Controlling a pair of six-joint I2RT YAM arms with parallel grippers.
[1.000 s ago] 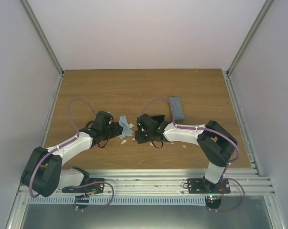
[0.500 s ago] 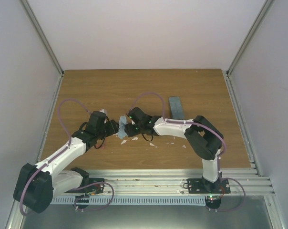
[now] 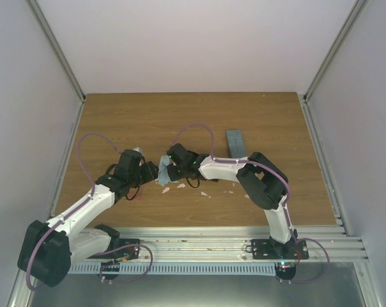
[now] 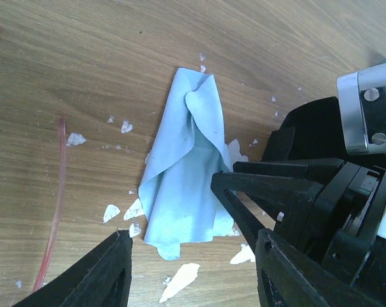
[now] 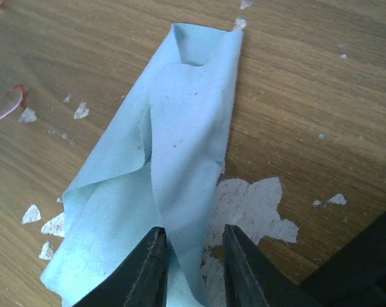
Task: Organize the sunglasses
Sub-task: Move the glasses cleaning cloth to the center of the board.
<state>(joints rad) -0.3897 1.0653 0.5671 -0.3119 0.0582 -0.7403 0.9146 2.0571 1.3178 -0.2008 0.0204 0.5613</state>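
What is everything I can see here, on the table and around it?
cloth: one, light blue, crumpled, mid-table between the two grippers
oblong flat item: one, grey-blue, further back, next to the right arm; I cannot tell what it is
flecks: many, white, scattered on the wood around the cloth
table: one, brown wood
walls: pale, on three sides
rail: one, silver metal, along the near edge
left arm and right arm: two, white and black, with purple cables
left gripper: one, black, open over one end of the cloth
right gripper: one, black, closing on a fold of the cloth
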